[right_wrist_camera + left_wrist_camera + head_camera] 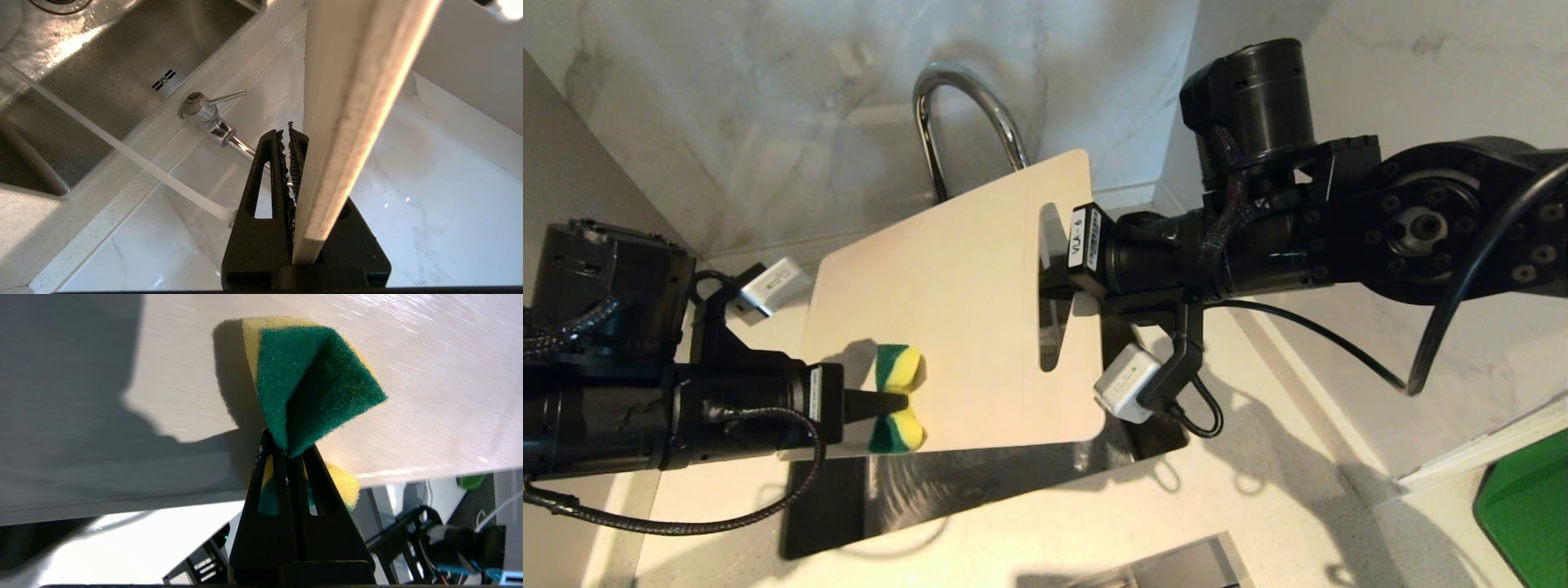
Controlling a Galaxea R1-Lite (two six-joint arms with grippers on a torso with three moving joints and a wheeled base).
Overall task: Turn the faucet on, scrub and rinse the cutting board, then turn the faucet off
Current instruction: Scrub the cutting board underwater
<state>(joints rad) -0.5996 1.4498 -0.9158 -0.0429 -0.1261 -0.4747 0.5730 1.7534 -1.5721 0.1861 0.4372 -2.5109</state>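
The cream cutting board (964, 310) hangs tilted over the sink (980, 482), and my right gripper (1058, 269) is shut on it at the handle slot. In the right wrist view the cutting board (355, 94) shows edge-on beside the right gripper (288, 134). My left gripper (898, 402) is shut on a green-and-yellow sponge (900, 367), pinched at its middle against the board's lower left part. The left wrist view shows the left gripper (288, 447), the sponge (310, 379) and the board (408, 396). The chrome faucet (964, 106) arches behind the board. Its base and lever (196, 108) stand on the sink's rim.
A pale translucent stream (102, 139) runs slantwise into the steel sink (102, 81). Marble walls close in behind and to the right. The speckled countertop (1258, 490) surrounds the sink. A bright green flat object (1527, 506) lies at the far right.
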